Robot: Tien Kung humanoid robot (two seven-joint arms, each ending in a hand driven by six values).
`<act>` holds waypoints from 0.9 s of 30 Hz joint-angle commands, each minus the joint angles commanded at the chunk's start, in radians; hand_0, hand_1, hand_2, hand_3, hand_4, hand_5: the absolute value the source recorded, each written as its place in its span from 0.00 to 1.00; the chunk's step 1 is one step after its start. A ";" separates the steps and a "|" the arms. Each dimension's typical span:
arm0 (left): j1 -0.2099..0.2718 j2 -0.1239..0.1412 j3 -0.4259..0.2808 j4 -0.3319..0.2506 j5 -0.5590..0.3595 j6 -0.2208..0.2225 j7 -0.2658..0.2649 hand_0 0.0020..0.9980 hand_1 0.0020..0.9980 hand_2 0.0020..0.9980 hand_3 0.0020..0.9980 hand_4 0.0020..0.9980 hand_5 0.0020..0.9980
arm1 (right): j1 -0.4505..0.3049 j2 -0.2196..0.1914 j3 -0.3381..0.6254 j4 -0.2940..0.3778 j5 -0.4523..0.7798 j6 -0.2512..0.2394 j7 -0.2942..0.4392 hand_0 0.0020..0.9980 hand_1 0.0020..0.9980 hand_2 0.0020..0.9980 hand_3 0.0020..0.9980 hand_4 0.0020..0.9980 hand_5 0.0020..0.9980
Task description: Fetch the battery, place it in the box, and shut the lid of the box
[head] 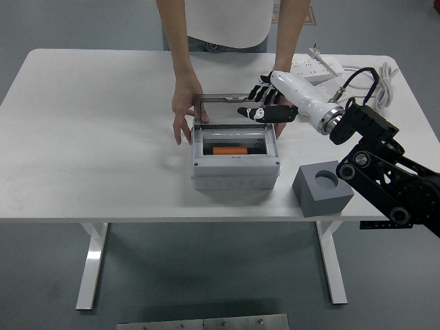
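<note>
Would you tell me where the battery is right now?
The orange battery lies inside the open grey box at table centre, below the robot's right hand.

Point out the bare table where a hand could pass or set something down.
Free: the whole left side of the table, left of the box; the front strip before the box. Crowded: far right, with power strip, cable, grey block and right hand.

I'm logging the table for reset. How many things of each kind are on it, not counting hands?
Grey box with open lid: 1
Orange battery, inside the box: 1
Grey block with round hole: 1
White power strip: 1
Purple-and-white item beside the strip: 1
Total: 5
</note>
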 joint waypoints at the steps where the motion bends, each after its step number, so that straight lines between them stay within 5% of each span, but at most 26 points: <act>1: 0.000 0.000 -0.001 0.000 0.002 -0.001 0.001 0.62 0.70 0.59 0.56 0.53 0.00 | 0.006 0.004 0.008 -0.009 -0.003 -0.001 0.002 0.41 0.44 0.50 0.51 0.84 0.57; 17: -0.010 -0.005 -0.017 -0.002 0.034 -0.013 0.014 0.62 0.70 0.59 0.56 0.52 0.00 | 0.067 0.126 0.096 -0.168 -0.010 -0.026 0.058 0.41 0.44 0.51 0.51 0.80 0.53; 18: -0.011 -0.006 -0.018 -0.002 0.036 -0.014 0.015 0.62 0.70 0.59 0.55 0.52 0.00 | 0.068 0.134 0.102 -0.177 -0.006 -0.025 0.061 0.53 0.56 0.62 0.59 0.79 0.53; 23: -0.016 -0.009 -0.022 -0.003 0.045 -0.018 0.019 0.62 0.70 0.59 0.55 0.52 0.00 | 0.072 0.163 0.125 -0.219 0.021 -0.013 0.071 0.53 0.56 0.62 0.59 0.79 0.53; 24: -0.016 -0.009 -0.022 -0.003 0.047 -0.019 0.020 0.62 0.70 0.59 0.55 0.52 0.00 | 0.073 0.167 0.127 -0.226 0.026 -0.011 0.073 0.73 0.69 0.69 0.73 0.89 0.80; 27: -0.018 -0.009 -0.025 -0.003 0.052 -0.020 0.022 0.62 0.70 0.59 0.55 0.52 0.00 | 0.074 0.177 0.131 -0.242 0.032 -0.007 0.077 0.73 0.69 0.69 0.73 0.89 0.80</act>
